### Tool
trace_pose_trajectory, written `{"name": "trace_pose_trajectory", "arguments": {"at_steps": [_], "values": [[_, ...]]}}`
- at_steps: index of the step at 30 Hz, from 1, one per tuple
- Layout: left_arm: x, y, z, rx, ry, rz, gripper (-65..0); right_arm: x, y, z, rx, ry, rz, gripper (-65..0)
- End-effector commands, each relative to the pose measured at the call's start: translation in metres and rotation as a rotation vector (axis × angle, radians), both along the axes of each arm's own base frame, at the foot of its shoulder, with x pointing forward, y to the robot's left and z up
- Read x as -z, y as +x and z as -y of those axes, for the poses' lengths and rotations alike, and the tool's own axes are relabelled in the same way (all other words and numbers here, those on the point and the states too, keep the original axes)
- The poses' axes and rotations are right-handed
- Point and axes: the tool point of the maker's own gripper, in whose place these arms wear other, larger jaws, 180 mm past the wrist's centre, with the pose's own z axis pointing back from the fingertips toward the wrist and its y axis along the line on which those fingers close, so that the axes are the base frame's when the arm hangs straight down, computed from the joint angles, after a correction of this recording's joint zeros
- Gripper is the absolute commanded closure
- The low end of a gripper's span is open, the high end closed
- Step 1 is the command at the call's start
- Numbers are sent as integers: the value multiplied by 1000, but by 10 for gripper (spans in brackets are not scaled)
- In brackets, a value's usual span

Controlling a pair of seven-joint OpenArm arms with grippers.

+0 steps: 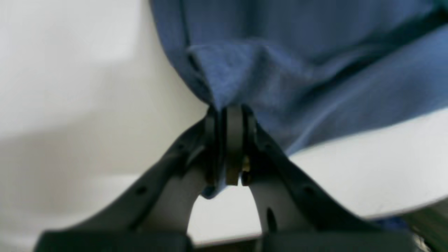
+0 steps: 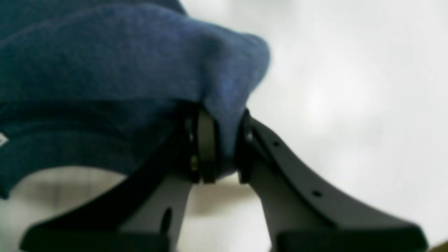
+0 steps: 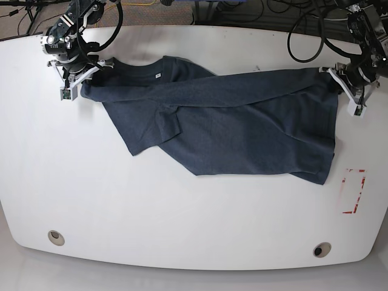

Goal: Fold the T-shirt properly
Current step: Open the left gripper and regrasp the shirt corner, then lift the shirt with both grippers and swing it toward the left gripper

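Left wrist view: the left gripper (image 1: 229, 140) has its jaws pinched together on a bunched edge of the T-shirt (image 1: 297, 70), which spreads away over the white table (image 1: 70, 87)

Right wrist view: the right gripper (image 2: 218, 143) is clamped on a fold of the T-shirt

Base view: the T-shirt lies stretched across the table's far half between both grippers, its small white tag (image 3: 157, 76) near the right gripper
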Motion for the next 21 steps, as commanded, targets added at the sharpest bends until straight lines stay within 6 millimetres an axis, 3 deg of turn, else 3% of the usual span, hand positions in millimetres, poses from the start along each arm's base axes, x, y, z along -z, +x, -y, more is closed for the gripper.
{"name": "trace_pose_trajectory", "arguments": {"at_steps": [1,7,11,16,21], "values": [[-35,15,6,53,50,112,0,-25,15,2,-8,-37,80,-92],[-78,49,17,130,56,276,0,-38,31,6,-12,-59,123,-92],[-111,72,4,100,85,372,0,-48,40,17,-21,-91,148,-92],[-159,105,-7,35,90,499,0,-74,68,27,-94,-170,201,-92],[-204,128,-14,-13,84,599,0,-98,96,24,-186,-233,254,-92]]}}
